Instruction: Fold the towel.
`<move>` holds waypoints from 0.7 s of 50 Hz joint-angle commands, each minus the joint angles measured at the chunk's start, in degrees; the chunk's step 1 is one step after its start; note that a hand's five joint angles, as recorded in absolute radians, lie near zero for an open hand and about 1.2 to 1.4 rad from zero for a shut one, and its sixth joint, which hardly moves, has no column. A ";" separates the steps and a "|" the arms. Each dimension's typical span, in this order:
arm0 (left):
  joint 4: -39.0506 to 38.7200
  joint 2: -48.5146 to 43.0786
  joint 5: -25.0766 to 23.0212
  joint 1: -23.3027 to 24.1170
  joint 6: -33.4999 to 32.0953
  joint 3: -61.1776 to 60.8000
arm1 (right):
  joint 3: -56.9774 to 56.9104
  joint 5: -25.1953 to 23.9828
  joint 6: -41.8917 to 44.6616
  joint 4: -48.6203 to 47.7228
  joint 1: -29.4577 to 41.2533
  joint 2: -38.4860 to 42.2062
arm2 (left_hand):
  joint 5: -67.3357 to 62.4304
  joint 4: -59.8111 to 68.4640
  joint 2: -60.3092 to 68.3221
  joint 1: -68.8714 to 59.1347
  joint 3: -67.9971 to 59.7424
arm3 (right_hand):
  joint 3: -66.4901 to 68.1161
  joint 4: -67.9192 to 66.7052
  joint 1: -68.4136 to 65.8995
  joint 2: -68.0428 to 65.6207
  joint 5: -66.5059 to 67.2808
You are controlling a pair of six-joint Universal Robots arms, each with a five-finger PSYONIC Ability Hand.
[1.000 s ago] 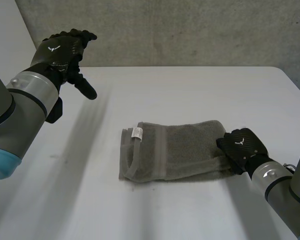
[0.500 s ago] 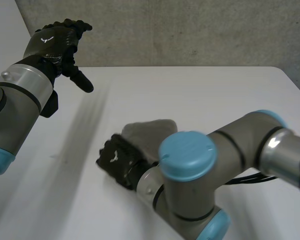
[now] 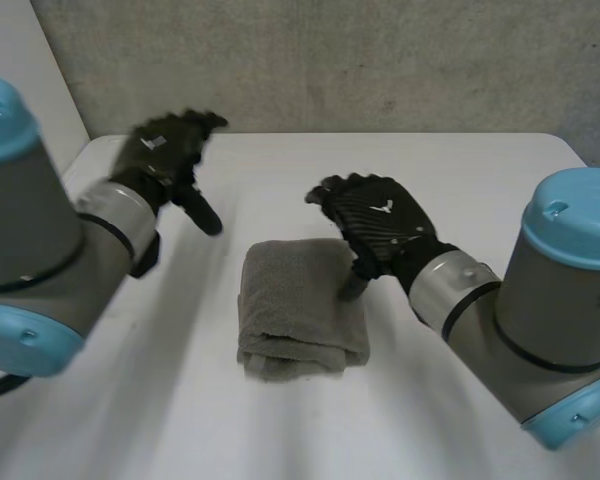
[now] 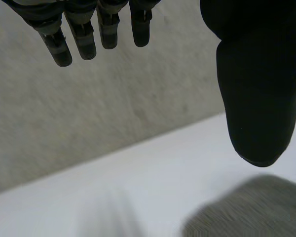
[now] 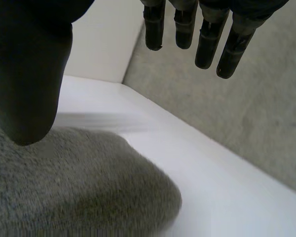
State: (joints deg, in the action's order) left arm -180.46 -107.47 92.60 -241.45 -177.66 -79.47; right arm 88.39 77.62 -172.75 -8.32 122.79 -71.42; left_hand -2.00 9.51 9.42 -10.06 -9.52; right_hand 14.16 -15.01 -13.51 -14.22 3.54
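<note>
Towel [image 3: 302, 305] sits folded at counter [image 3: 500, 170] centre, right hand [image 3: 380, 222] at its 2 o'clock w/ fingers released, thumb over its edge; left hand [image 3: 165, 160] at 10 o'clock, fingers also released, concrete wall [image 3: 380, 60] behind.

the towel [image 3: 300, 300] lies on the table [image 3: 480, 170], left hand [image 3: 165, 150] behind-left, right hand [image 3: 380, 215] at its right edge.

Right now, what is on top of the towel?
Nothing lies on the towel. The open right hand hovers over its right edge, thumb pointing down. What the folded layers cover cannot be seen.
</note>
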 commanded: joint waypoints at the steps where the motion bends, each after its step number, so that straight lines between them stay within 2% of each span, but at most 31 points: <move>1: 0.02 -8.52 1.27 4.32 3.19 -2.44 | -0.85 -0.80 -1.36 2.17 -2.21 6.73 | 1.95 0.53 0.63 0.02 -0.52 | -4.16 5.01 3.51 4.22 -3.54; 6: 0.02 -13.99 2.32 5.64 3.55 -3.68 | -2.78 -0.10 -1.36 2.35 -1.95 12.69 | 2.00 0.49 0.58 0.06 -0.48 | -4.16 5.01 3.51 4.22 -3.54; 10: -0.07 -16.80 2.41 5.82 3.46 -4.38 | -3.84 0.16 -1.28 2.52 -1.77 14.37 | 2.00 0.49 0.58 0.06 -0.48 | -4.16 5.01 3.51 4.22 -3.54; 17: 0.02 -15.58 2.50 5.73 3.38 -3.15 | -4.81 1.83 -1.27 2.70 -1.77 14.38 | 2.00 0.49 0.58 0.06 -0.48 | -4.16 5.01 3.51 4.22 -3.54; 20: 0.28 -11.90 3.11 5.73 3.38 -2.01 | -5.78 3.50 -1.36 3.58 -1.86 12.62 | 2.00 0.49 0.58 0.06 -0.48 | -4.16 5.01 3.51 4.22 -3.54; 25: 0.90 -4.23 4.61 4.85 2.76 0.37 | -9.45 7.71 -1.45 7.87 -2.73 2.80 | 2.00 0.49 0.58 0.06 -0.48 | -4.16 5.01 3.51 4.22 -3.54; 27: 3.17 1.89 5.13 4.07 2.50 2.90 | -10.86 9.20 -1.36 8.93 -3.34 0.43 | 2.00 0.49 0.58 0.06 -0.48 | -4.16 5.01 3.51 4.22 -3.54; 28: 3.18 1.92 5.14 4.06 2.50 2.92 | -10.87 9.21 -1.36 8.94 -3.35 0.40 | 2.00 0.49 0.58 0.06 -0.48 | -4.16 5.01 3.51 4.22 -3.54; 30: 7.46 7.43 5.31 1.27 1.97 6.50 | -14.02 12.89 -1.36 12.78 -6.41 -4.67 | 2.00 0.49 0.58 0.06 -0.48 | -4.16 5.01 3.51 4.22 -3.54; 35: 15.55 12.54 5.31 -4.88 1.79 12.04 | -16.49 14.40 -0.92 17.37 -10.81 -9.52 | 1.79 0.70 0.79 -0.15 -0.69 | -4.16 5.01 3.51 4.22 -3.54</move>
State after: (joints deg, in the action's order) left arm -173.65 -101.42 97.90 -240.07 -175.50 -73.52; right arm 75.25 89.37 -174.04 3.67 117.03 -74.83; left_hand -2.01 9.51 9.41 -10.07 -9.52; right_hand 14.17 -15.00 -13.39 -14.22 3.53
